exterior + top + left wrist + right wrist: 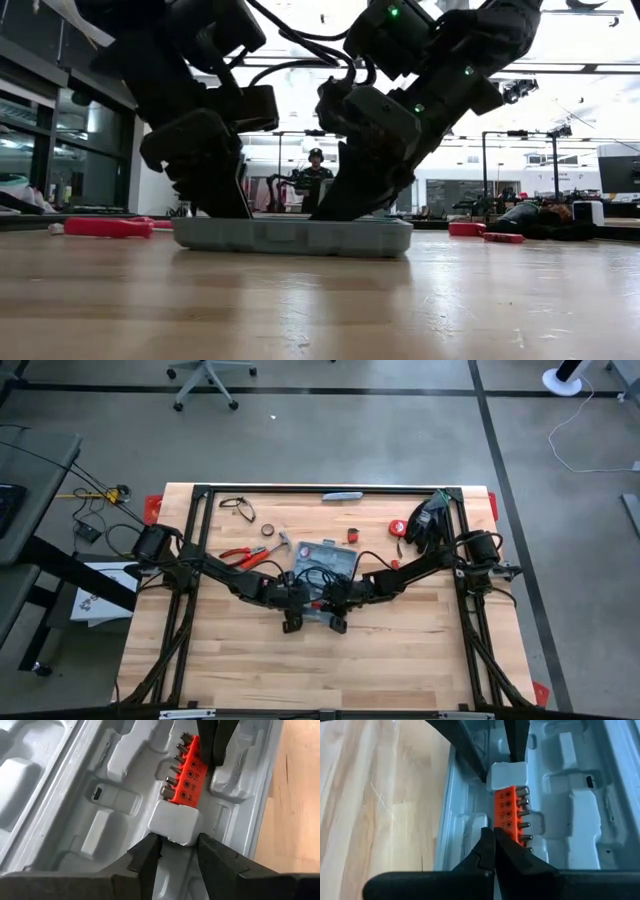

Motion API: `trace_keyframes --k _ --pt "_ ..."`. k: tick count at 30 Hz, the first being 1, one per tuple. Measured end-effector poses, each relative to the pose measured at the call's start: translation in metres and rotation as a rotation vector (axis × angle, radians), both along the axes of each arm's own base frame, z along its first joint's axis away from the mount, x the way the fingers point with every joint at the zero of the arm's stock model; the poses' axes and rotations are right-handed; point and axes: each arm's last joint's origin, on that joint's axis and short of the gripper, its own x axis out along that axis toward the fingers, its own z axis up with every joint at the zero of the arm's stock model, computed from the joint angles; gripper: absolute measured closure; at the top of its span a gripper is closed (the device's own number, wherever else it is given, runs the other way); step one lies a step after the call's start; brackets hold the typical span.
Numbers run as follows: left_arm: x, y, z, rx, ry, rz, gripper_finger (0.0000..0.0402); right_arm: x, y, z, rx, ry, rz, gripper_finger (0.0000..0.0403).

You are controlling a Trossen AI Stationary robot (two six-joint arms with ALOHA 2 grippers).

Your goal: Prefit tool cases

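The case (325,558) lies open and flat on the wooden tabletop (300,660), near its middle. Both arms reach in over the case and meet at its near edge.

Inside the case, an orange bit holder (192,782) with a row of silver bits sits in a moulded recess, one end against a pale raised block (175,822) of the tray.

The left gripper (175,852) is down inside the case. Its dark fingers (145,860) stand narrowly apart, one on each side of the block, and they appear to touch its corners; a firm grip cannot be told.

The right gripper (494,851) is at the opposite end of the bit holder from the block. Its fingers (482,850) are pressed together with no gap, their tips resting at the holder's end, and nothing shows between them.

In the low view the case's grey wall (290,237) sits flush on the tabletop with both grippers reaching down behind it into the case.

Beside the case lie red-handled pliers (243,556) and a small hammer (278,546) on the left arm's side. A red tape measure (399,526) and a black glove (428,520) lie on the right arm's side. A slim grey bar (342,495) rests beyond the case at the tabletop's far edge.
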Motion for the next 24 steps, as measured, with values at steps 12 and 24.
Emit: trace_keyframes --k 12,24 --pt "0.003 0.0 0.001 0.015 -0.036 0.019 0.028 -0.005 0.005 0.021 -0.071 -0.041 -0.022 0.0403" --pt "0.01 0.002 0.001 0.017 -0.117 0.061 0.028 -0.004 0.004 0.029 -0.133 -0.092 -0.055 0.0403"
